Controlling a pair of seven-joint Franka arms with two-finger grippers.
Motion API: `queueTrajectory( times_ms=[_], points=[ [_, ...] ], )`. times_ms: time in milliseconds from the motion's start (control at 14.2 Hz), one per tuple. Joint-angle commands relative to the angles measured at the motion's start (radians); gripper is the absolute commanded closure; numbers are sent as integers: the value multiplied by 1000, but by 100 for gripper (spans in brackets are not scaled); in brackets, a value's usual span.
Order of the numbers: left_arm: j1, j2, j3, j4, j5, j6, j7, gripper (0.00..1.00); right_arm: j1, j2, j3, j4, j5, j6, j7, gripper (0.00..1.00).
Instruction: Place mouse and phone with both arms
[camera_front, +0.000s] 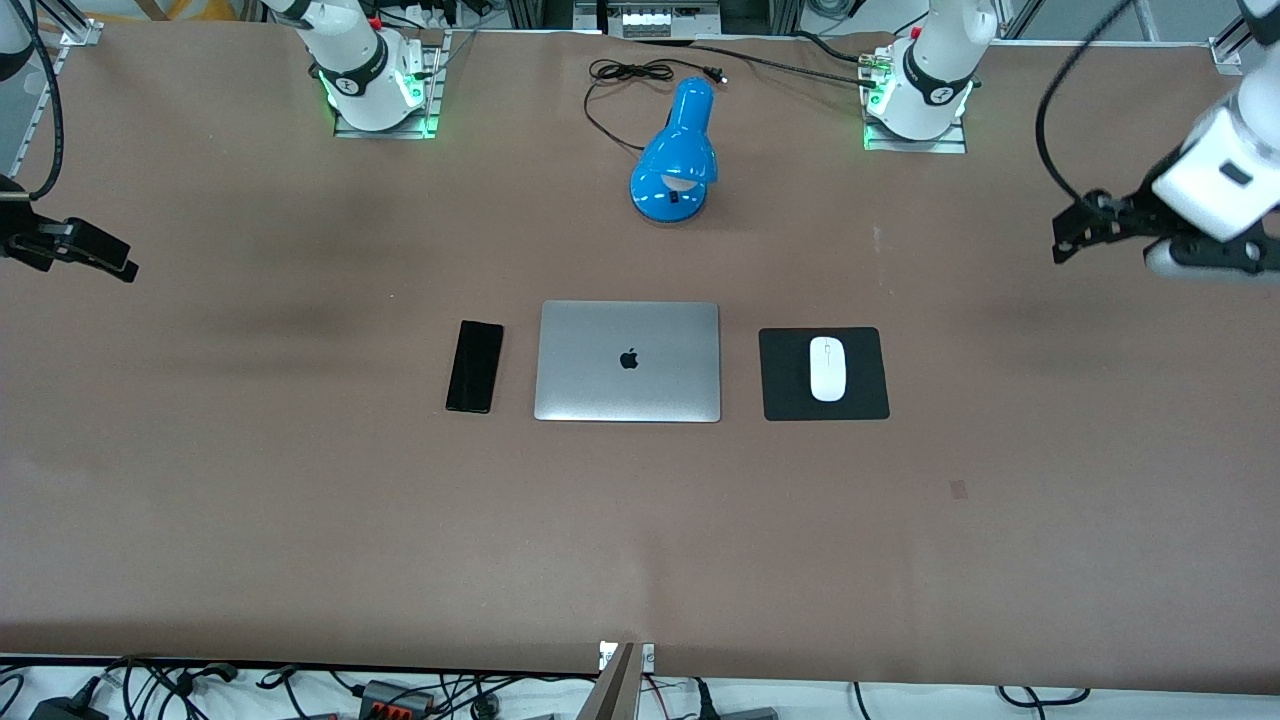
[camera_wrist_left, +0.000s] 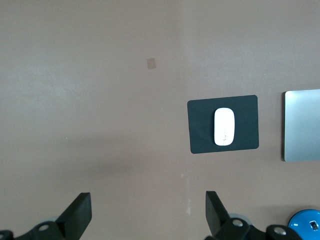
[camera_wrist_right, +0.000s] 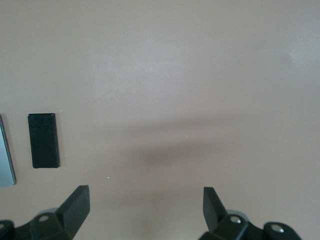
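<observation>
The white mouse (camera_front: 827, 368) lies on a black square pad (camera_front: 785, 377) beside the closed silver laptop (camera_front: 628, 361), toward the left arm's end. The black phone (camera_front: 474, 366) lies flat on the table beside the laptop, toward the right arm's end. My left gripper (camera_front: 1068, 238) is open and empty, up over bare table at the left arm's end. Its wrist view (camera_wrist_left: 148, 205) shows the mouse (camera_wrist_left: 224, 126) well apart from it. My right gripper (camera_front: 118, 264) is open and empty over bare table at the right arm's end. Its wrist view (camera_wrist_right: 145, 200) shows the phone (camera_wrist_right: 44, 140) well apart.
A blue desk lamp (camera_front: 676, 155) with a black cord lies between the two arm bases, farther from the front camera than the laptop. The brown table (camera_front: 640, 540) stretches wide around the objects. Cables lie along the table's front edge.
</observation>
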Motion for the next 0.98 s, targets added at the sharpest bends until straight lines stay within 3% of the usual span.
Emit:
queueTrajectory(
  times_ms=[0, 914],
  points=[
    [0, 35, 20, 45, -13, 2, 17, 0, -11, 11, -1, 18, 5, -4, -6, 0],
    [13, 46, 20, 67, -15, -34, 18, 0, -13, 11, -4, 18, 5, -5, -12, 0]
  ],
)
